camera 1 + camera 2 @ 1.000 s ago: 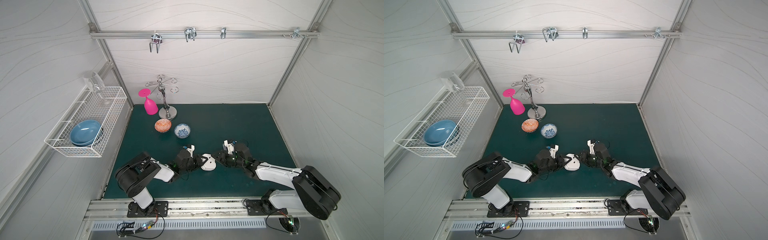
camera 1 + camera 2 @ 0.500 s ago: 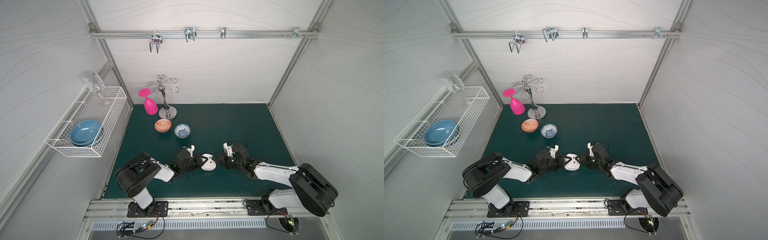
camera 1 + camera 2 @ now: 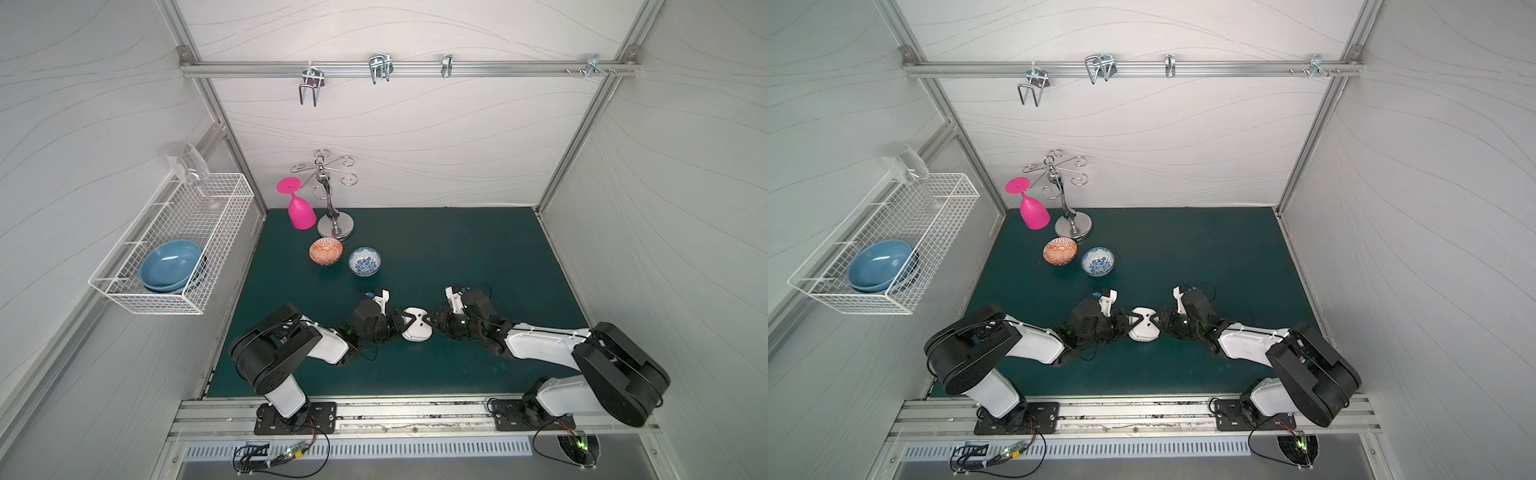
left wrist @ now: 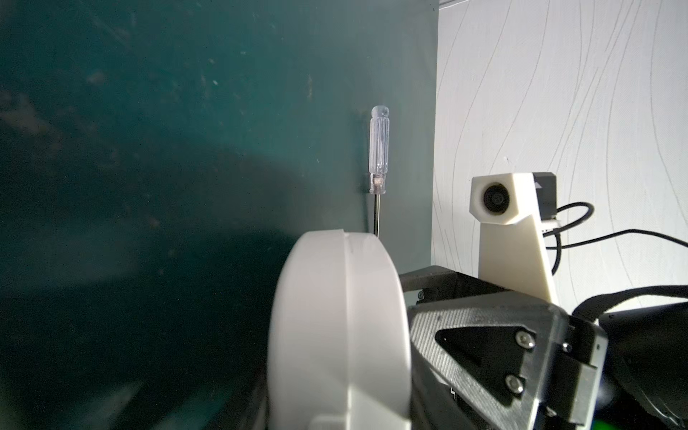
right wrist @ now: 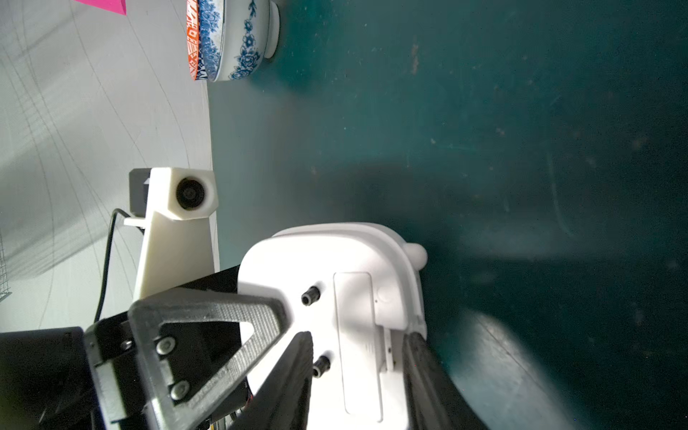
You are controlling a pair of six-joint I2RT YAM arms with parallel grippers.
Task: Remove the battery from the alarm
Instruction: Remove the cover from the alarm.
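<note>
Altogether one alarm point(image 3: 417, 331), one screwdriver point(image 4: 118, 149), two patterned bowls point(image 3: 326, 251) point(image 3: 364, 261).

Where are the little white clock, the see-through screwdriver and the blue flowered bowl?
alarm point(image 3: 415, 330): in a top view, its white body.
screwdriver point(image 4: 119, 149): left wrist view, its clear handle.
blue flowered bowl point(image 3: 365, 262): in a top view, its patterned inside.

The alarm point(image 3: 415, 330) lies on the mat point(image 3: 457, 257), before the bowls point(image 3: 326, 251).
</note>
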